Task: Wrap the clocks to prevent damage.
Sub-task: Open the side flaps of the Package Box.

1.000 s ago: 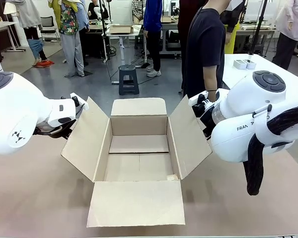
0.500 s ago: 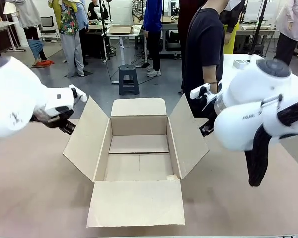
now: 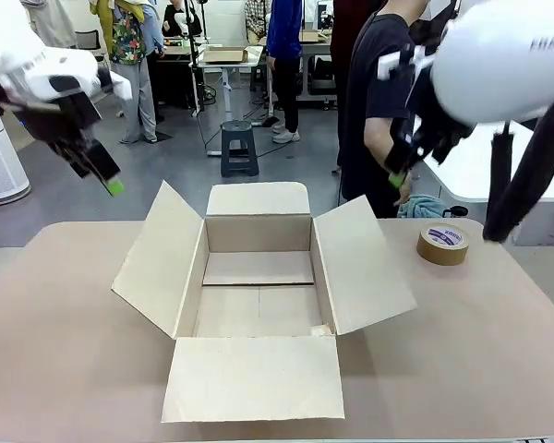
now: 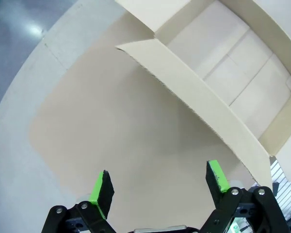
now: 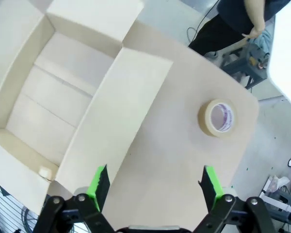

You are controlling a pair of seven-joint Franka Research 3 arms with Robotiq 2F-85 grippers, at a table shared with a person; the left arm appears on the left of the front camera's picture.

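The right tool (image 5: pixel 155 182) hangs above the worktop (image 5: pixel 174 145) with its jaws spread wide and nothing between them. In its wrist view the tape roll (image 5: pixel 218 118) lies flat, hole up, at about 1 o'clock, and the open cardboard box (image 5: pixel 58 92) at about 11 o'clock. The left tool (image 4: pixel 160 182), equally spread and empty, has the box's left flap (image 4: pixel 199 97) at 1 o'clock in its own view. Where the clocks are cannot be told, so the right arm, nearer the roll, seems better placed for taping.
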